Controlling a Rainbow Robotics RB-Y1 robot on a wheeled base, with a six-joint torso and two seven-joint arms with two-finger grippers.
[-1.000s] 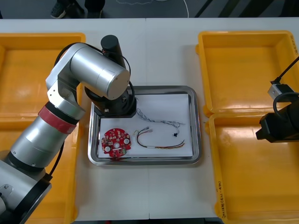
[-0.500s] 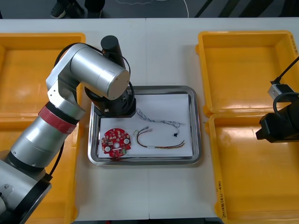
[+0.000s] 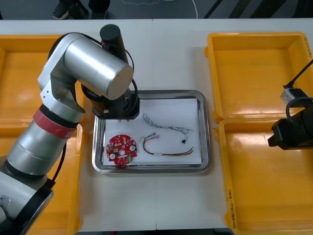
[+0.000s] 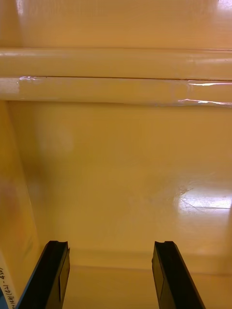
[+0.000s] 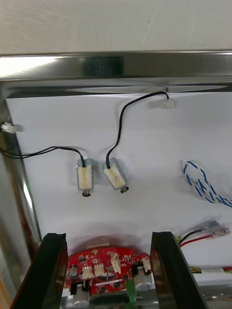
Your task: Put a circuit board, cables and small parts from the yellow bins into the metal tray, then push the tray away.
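Fingers on your left gripper [image 5: 107, 236] stand apart with nothing between them, hovering over the left end of the shiny metal tray with the white inside [image 3: 207, 132]. That tray sits mid-table between the yellow plastic bins [image 3: 254, 63]. Inside it you have the round red circuit board [image 3: 121, 149], which lies between the two fingers in the left wrist view. The twisted blue and white cable [image 3: 166, 127] and the red and yellow cable [image 3: 168, 152] lie beside it. Two small metal parts [image 5: 85, 175] on thin black cables [image 5: 121, 120] lie side by side, apart from the board. Your right gripper [image 4: 110, 246] is likewise released and empty, parked over the near right-hand bin.
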